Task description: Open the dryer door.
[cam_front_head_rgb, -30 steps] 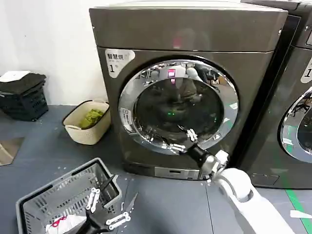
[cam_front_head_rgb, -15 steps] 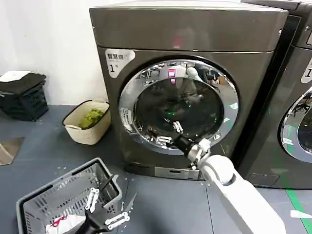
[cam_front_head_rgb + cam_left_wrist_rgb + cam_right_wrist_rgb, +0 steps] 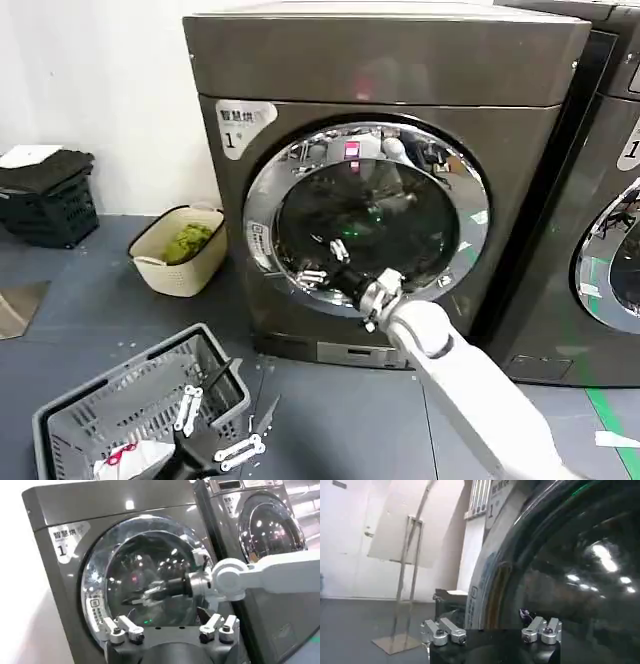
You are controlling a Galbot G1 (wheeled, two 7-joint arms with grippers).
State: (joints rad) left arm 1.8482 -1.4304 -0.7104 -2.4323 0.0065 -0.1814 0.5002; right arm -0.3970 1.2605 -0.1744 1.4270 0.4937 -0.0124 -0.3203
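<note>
Right arm stretched forward, right gripper (image 3: 322, 262) fingers spread; left gripper (image 3: 215, 425) low, parked, fingers apart

Dryer (image 3: 400, 70): brushed-looking metallic casing, dark grey-brown, satin sheen with soft glare. White glossy sticker (image 3: 240, 122) at upper corner.

Dryer door (image 3: 365, 215): wide chrome ring, mirror-bright, reflecting the room; centre of dark tinted glass, smooth and glossy.

Right gripper (image 3: 322, 262): bare silvery metal fingers on a black matt body; arm shell behind is smooth white plastic, slightly glossy.

Left gripper (image 3: 215, 432): same metal-and-black build.

Grey basket (image 3: 120, 400): matt plastic lattice. Cream basket (image 3: 165, 270): matt plastic, holding green cloth.
</note>
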